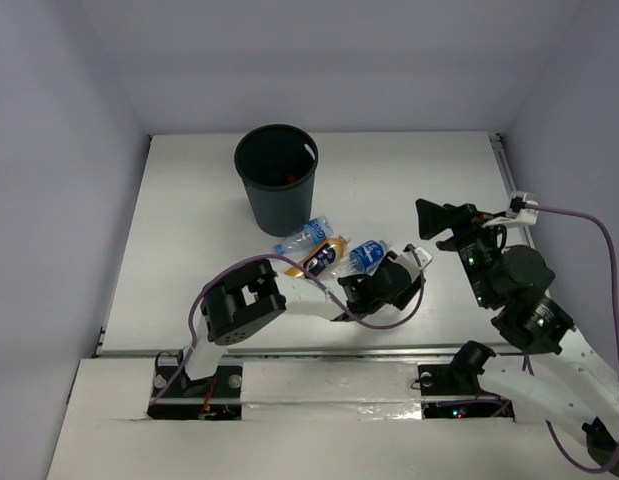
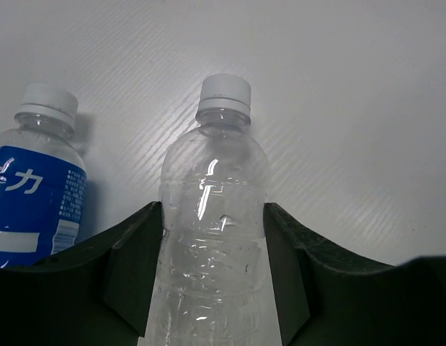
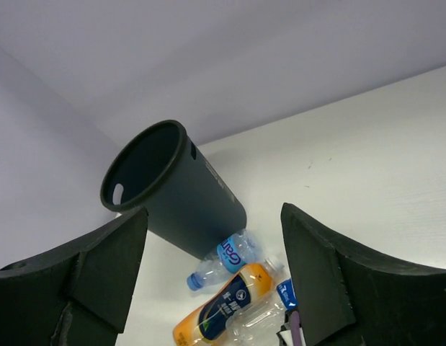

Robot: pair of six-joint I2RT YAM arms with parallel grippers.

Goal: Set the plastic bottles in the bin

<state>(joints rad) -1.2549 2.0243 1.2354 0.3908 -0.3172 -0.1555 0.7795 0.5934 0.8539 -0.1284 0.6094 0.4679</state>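
A clear bottle (image 2: 223, 166), unlabelled and white-capped, is clamped by the left gripper (image 2: 214, 213) over the table; "カ" is printed on the blue-labelled bottle (image 2: 35, 194) beside it. The right gripper (image 3: 214, 216) is spread wide, empty.

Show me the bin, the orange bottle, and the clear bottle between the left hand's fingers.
bin (image 1: 281, 205), top external view, on its outer wall.
orange bottle (image 3: 225, 307), right wrist view, on its dark label.
clear bottle (image 2: 212, 238), left wrist view, on its body.
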